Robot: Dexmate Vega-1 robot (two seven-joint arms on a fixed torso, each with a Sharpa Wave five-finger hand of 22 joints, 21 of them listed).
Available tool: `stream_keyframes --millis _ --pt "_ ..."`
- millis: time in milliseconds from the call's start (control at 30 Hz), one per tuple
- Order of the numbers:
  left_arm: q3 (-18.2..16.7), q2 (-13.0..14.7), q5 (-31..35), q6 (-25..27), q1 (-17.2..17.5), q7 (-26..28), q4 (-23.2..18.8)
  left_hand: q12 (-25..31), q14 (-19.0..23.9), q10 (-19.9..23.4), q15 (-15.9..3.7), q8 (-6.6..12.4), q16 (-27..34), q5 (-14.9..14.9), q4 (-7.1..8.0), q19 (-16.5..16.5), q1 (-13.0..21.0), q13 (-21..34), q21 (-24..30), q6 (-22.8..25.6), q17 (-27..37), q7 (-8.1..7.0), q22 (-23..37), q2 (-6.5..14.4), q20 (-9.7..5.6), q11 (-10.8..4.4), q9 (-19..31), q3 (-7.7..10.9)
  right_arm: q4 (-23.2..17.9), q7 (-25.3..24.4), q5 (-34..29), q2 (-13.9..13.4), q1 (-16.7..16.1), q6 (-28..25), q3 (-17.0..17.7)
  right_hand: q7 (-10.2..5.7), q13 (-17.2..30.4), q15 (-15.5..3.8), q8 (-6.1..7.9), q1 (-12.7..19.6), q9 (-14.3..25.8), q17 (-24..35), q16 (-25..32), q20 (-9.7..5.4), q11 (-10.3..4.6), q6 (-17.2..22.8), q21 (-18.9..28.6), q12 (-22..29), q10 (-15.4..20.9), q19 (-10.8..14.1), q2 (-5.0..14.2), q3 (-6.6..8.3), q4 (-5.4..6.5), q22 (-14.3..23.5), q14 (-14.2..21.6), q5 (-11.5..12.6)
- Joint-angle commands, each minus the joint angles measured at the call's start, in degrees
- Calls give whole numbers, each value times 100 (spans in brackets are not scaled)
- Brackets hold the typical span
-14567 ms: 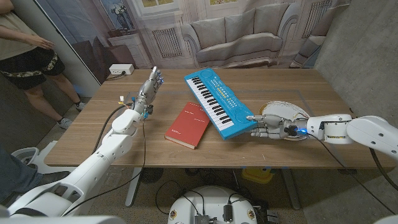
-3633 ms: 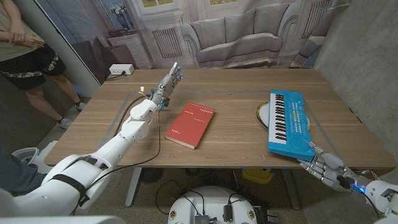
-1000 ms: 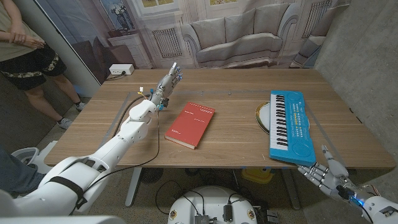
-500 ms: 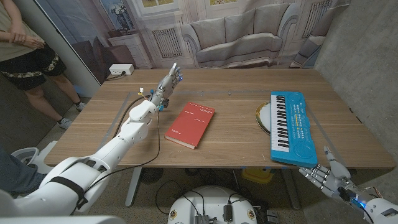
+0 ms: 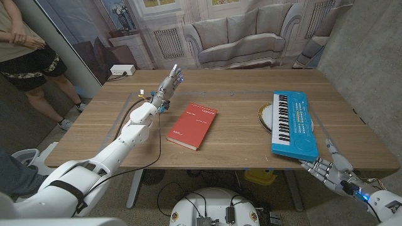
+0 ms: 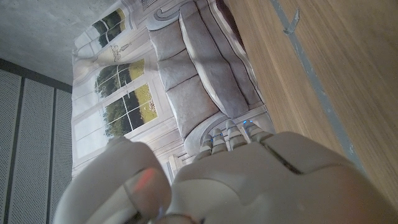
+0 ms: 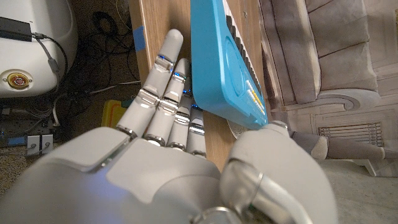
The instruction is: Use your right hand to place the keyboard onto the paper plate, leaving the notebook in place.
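Observation:
The blue toy keyboard [image 5: 294, 125] lies lengthwise at the table's right side. Its far half covers most of the paper plate [image 5: 264, 116] and its near end stops just short of the front edge. My right hand [image 5: 330, 172] is just past that edge, fingers straight and close together. In the right wrist view its fingers [image 7: 163, 93] reach toward the keyboard's [image 7: 224, 62] near end, with the thumb beside it. The red notebook [image 5: 193, 125] lies at mid table. My left hand [image 5: 171, 80] stands raised at the far left with fingers extended, holding nothing.
A person [image 5: 25, 44] stands behind the table's left corner. A white power strip [image 5: 122, 70] lies on the table's far left corner. Bare wood [image 5: 239, 141] stretches between notebook and keyboard. A grey wall runs along the right side.
My right hand has moved down and out past the table edge, by the keyboard's near end. The keyboard has slid a little away from the edge. The notebook has not moved; my left hand has shifted sideways.

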Motion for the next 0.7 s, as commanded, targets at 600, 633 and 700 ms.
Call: stream_keyframes --millis 600,633,700 --pt "-11 31 -21 9 54 2 -46 9 -50 -37 12 46 33 5 11 -5 31 25 10 0 19 -26 6 29 23 -10 10 -50 -666 -1622 -191 -335 162 -1406 218 70 1 24 49 -154 -7 -3 10 43 45 76 -93 35 52 99 -51 -105 43 1 46 54" --pt "-15 37 -20 8 63 12 -62 9 -50 -35 11 46 33 5 11 -5 31 25 10 1 19 -25 6 29 23 -9 10 -50 -675 -1610 -219 -333 168 -1406 208 68 1 20 49 -159 -8 -3 5 47 48 77 -99 36 51 97 -51 -108 44 1 34 55" --pt "-23 45 -26 7 79 21 -88 9 -50 -36 12 46 33 5 11 -6 31 25 10 2 19 -25 6 30 26 -8 10 -52 -713 -1622 -298 -339 179 -1411 182 68 1 17 48 -164 -10 -4 0 47 41 75 -108 32 41 89 -51 -110 44 1 20 57"
